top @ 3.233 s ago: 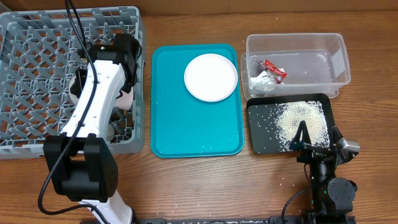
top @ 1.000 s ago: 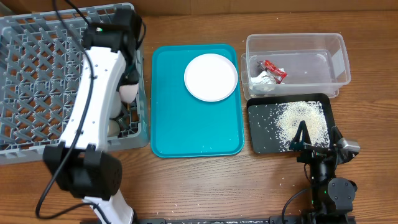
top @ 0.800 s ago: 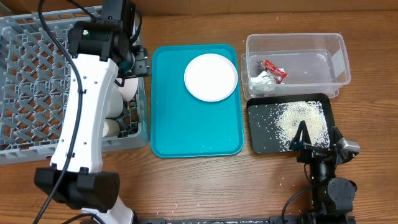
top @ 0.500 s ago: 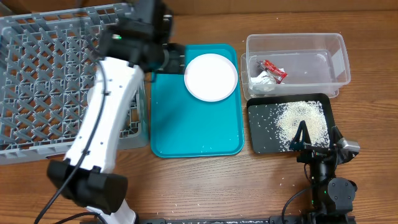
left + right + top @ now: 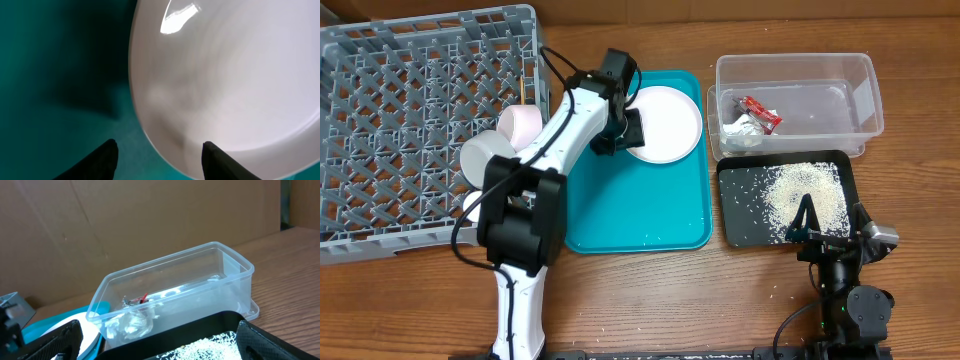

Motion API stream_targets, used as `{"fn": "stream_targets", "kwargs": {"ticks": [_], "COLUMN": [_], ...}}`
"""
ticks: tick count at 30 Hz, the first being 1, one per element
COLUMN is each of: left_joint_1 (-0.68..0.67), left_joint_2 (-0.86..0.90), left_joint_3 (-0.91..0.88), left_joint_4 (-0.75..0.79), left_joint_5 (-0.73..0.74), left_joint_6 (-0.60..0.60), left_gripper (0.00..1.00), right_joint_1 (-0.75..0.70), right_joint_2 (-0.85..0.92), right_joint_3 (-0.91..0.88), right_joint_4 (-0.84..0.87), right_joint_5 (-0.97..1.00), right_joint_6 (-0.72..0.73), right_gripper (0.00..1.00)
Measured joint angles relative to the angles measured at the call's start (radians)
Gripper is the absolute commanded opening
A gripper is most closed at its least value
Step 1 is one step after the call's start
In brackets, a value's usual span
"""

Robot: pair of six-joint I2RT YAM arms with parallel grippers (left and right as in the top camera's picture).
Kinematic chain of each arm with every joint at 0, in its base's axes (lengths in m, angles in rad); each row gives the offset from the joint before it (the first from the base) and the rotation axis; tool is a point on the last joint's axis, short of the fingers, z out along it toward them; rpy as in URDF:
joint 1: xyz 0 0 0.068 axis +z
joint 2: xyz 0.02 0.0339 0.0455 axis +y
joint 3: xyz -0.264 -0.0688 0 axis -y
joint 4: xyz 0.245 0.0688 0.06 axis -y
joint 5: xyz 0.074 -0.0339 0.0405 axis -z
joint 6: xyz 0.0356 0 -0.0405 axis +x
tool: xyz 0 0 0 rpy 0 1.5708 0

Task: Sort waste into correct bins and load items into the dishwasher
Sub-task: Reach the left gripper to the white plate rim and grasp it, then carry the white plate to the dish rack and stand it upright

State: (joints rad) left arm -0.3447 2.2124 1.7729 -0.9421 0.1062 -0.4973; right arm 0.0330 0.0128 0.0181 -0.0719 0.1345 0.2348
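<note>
Left claw (image 5: 631, 129) sits over the teal tray (image 5: 630, 210) from above, at the left rim of the plate (image 5: 670, 125), so the plate lies just to its right. This arm is plainly the nearer one. Right claw (image 5: 807, 222) rests at the near edge of the black tray (image 5: 725, 200), well apart from the plate. Rice (image 5: 805, 190) is piled in that tray, and the wrapper (image 5: 758, 110) and paper (image 5: 740, 130) lie in the tub (image 5: 795, 60). The rack (image 5: 400, 100) stands on the desk (image 5: 650, 300) to the left, with a pink bowl (image 5: 520, 122) at its right wall.

At the left wrist, the left claw (image 5: 159, 155) is spread with the plate's rim between its tips, and the plate (image 5: 225, 75) fills the upper right. The plate's curved rim runs down between the two tips over the teal tray (image 5: 50, 60). Being round, the plate has no long axis, so closing on this near rim looks like the likely grip.

At the right wrist, the right claw (image 5: 160, 350) is spread wide and empty, facing the tub (image 5: 170, 280), the wrapper (image 5: 142, 299) and the paper (image 5: 130, 322).
</note>
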Motion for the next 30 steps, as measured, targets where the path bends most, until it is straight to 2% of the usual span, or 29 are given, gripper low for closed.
{"fn": "stream_targets", "kwargs": {"ticks": [1, 2, 3, 9, 14, 18, 24, 30], "left_joint_1": [0.0, 0.0, 0.0, 0.007, 0.011, 0.011, 0.011, 0.013], "left_joint_2": [0.016, 0.022, 0.035, 0.037, -0.06, -0.276, -0.618, -0.731], "left_joint_3": [0.0, -0.001, -0.001, 0.001, 0.001, 0.003, 0.039, 0.042], "left_joint_4": [0.0, -0.001, -0.013, -0.113, -0.235, -0.325, -0.495, -0.64], "left_joint_5": [0.008, 0.012, 0.022, 0.02, -0.108, -0.29, -0.645, -1.051], "left_joint_6": [-0.006, -0.014, -0.024, -0.028, 0.003, 0.029, 0.037, 0.048], "left_gripper": [0.32, 0.08, 0.04, 0.04, 0.04, 0.04, 0.04, 0.04], "right_joint_1": [0.0, 0.0, 0.0, 0.0, 0.0, 0.0, 0.0, 0.0], "right_joint_2": [0.0, 0.0, 0.0, 0.0, 0.0, 0.0, 0.0, 0.0], "right_joint_3": [0.0, 0.0, 0.0, 0.0, 0.0, 0.0, 0.0, 0.0], "right_joint_4": [0.0, 0.0, 0.0, 0.001, 0.0, 0.001, 0.0, 0.0], "right_joint_5": [0.0, 0.0, 0.0, 0.0, 0.0, 0.0, 0.0, 0.0], "right_joint_6": [0.0, 0.001, 0.0, 0.0, 0.0, 0.0, 0.0, 0.0], "right_gripper": [1.0, 1.0, 1.0, 1.0, 1.0, 0.99, 1.0, 1.0]}}
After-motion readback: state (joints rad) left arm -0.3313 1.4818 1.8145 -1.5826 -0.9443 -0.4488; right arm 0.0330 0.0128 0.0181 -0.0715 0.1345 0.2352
